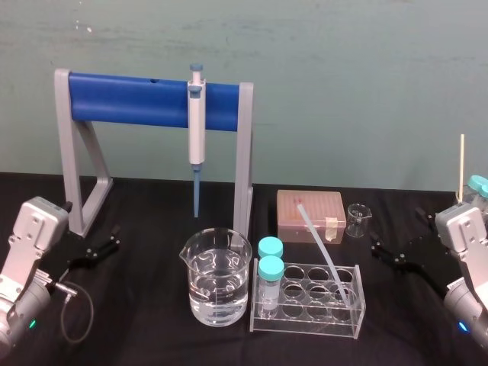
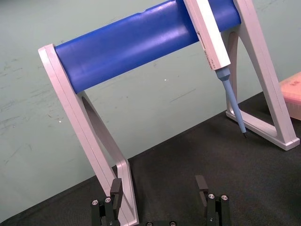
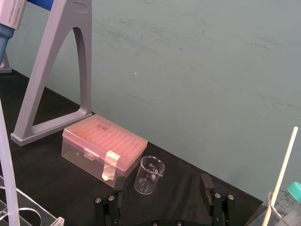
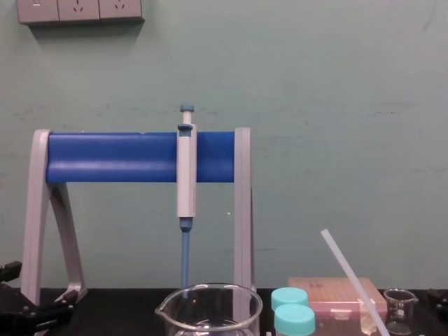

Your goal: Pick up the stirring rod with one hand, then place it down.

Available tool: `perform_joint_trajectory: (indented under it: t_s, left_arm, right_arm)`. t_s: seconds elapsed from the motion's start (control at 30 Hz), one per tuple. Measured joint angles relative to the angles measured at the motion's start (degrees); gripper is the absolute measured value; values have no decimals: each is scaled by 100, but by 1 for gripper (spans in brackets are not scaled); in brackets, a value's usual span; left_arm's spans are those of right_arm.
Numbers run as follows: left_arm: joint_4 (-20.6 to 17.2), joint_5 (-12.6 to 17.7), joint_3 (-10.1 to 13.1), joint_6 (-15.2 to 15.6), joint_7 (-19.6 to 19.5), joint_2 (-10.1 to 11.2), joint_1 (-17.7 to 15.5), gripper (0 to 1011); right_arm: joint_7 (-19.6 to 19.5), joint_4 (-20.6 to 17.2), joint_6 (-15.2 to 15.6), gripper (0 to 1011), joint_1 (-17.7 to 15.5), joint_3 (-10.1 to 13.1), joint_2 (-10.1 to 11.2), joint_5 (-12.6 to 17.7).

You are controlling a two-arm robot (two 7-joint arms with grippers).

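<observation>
Left gripper (image 1: 112, 239): jaws apart, empty, table-left. Right gripper (image 1: 378, 248): jaws apart, empty, table-right. Stirring rod (image 1: 320, 245): leaning in test-tube rack (image 1: 305, 325).

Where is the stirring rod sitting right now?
Head view, right of centre: the stirring rod leans in the clear tube rack, its top end reaching toward the pink box.

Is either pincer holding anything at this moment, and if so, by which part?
Nothing is held. The left pincer and right pincer are both open and empty; the stirring rod leans untouched in the tube rack.
</observation>
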Motion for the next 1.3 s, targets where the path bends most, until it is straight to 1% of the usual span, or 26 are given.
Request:
perform_joint_trajectory:
  t_s: [0.77,0.87,0.97,1.07,1.17,1.27,1.3]
  left_arm:
    - [0,0,0,0,0,0,0,1000]
    - [0,0,0,0,0,0,0,1000]
    - [0,0,0,0,0,0,0,1000]
    - [0,0,0,0,0,0,0,1001]
    - [0,0,0,0,0,0,0,1000]
    - [0,0,0,0,0,0,0,1000]
    - [0,0,0,0,0,0,0,1000]
  right_arm:
    - [6,-9,-17,1003,-12,11,-1,-12]
    - [11,-98,-147,1003,-74,52,-1,-61]
    - [12,-260,-433,1003,-161,106,1,-193]
    - [54,-373,-629,1003,-202,118,12,-275]
    - [153,-514,-921,1003,-243,107,18,-425]
    - [257,-555,-1107,1003,-245,86,15,-493]
    - [339,-563,-1227,1003,-235,68,8,-518]
